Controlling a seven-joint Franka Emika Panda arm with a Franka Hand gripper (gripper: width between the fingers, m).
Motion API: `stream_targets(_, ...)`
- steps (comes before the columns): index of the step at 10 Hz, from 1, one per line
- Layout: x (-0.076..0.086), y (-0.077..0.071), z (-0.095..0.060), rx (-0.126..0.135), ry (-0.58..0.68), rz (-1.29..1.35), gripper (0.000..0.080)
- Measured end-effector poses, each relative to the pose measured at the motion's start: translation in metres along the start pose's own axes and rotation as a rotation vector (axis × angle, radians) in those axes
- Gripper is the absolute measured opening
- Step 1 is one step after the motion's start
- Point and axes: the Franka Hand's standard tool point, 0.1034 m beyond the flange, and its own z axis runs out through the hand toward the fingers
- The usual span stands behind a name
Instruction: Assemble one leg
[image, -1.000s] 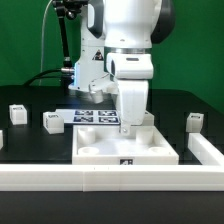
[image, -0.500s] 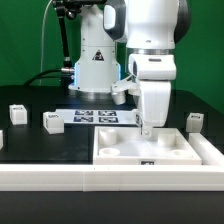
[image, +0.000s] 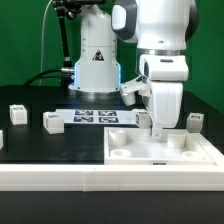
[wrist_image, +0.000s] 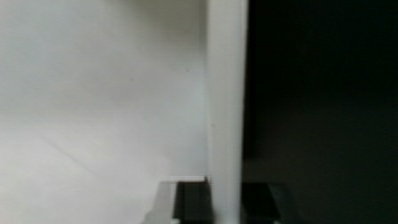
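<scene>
The wide white panel with round corner sockets lies flat at the front of the table, toward the exterior view's right. My gripper stands upright over the panel's far edge and is shut on that edge. In the wrist view the panel fills one side and its thin edge runs between my dark fingers, with my gripper astride it. Small white tagged legs stand loose on the black table: one and another at the exterior view's left, and one at the right.
A white rail runs along the table's front and turns back at the exterior view's right, next to the panel. The marker board lies behind the panel. The arm's base stands at the back.
My gripper and the panel in it have slid toward the exterior view's right, up to the right rail. The loose legs have not moved.
</scene>
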Motion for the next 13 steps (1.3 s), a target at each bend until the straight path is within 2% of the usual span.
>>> stream_targets(1, 0.000, 0.000, 0.000, 0.000, 0.000, 0.000, 0.0165)
stream_targets(3, 0.000, 0.000, 0.000, 0.000, 0.000, 0.001, 0.0441)
stream_targets(4, 0.000, 0.000, 0.000, 0.000, 0.000, 0.001, 0.0441)
stream_targets(5, 0.000, 0.000, 0.000, 0.000, 0.000, 0.001, 0.0603)
stream_targets(6, -0.001, 0.000, 0.000, 0.000, 0.000, 0.001, 0.0635)
stream_targets(10, -0.001, 0.000, -0.001, -0.001, 0.000, 0.002, 0.0648)
stream_targets(11, 0.001, -0.001, -0.009, -0.005, -0.004, 0.027, 0.0648)
stream_targets(13, 0.010, -0.009, -0.041, -0.034, -0.010, 0.107, 0.0648)
